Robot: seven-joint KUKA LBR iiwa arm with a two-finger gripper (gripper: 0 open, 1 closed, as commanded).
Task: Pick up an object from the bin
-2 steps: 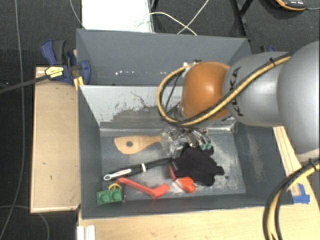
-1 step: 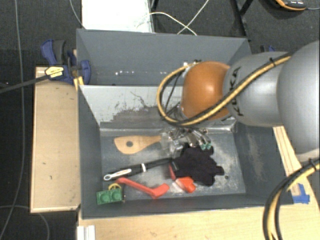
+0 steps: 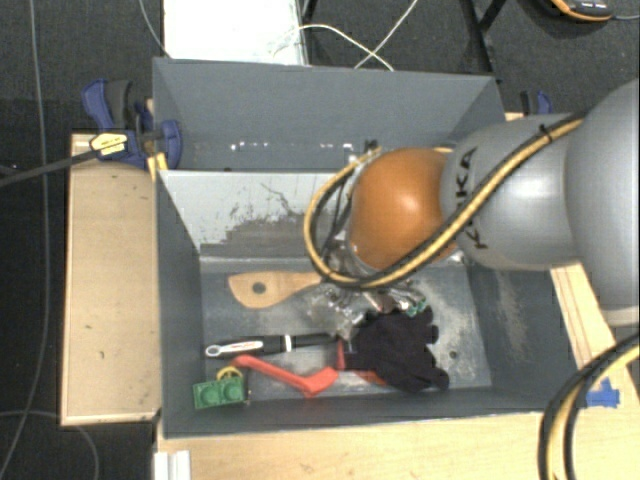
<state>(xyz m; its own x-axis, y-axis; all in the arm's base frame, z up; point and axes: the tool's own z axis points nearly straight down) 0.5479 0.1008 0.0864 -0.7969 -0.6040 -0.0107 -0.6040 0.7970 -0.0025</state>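
Wooden spatula point(image 3: 262, 290) lies flat mid-bin point(image 3: 300, 108), long axis left-right, blade to the left, handle pointing right and running under the gripper point(image 3: 343, 315). Honestly can't tell if the gripper's open or clamped on anything. Black cloth point(image 3: 402, 353) sits just right of it. Red tool point(image 3: 290, 376) and green block point(image 3: 220, 395) lie nearer the front. The arm point(image 3: 540, 198) reads "KUKA".

The only lettering that can be read is the brand name KUKA, in dark capitals on the silver-grey arm point(image 3: 560, 198) at the right of the scene. It runs along the link beside the orange cover point(image 3: 400, 208), and a yellow-and-black cable point(image 3: 505, 173) partly crosses it.
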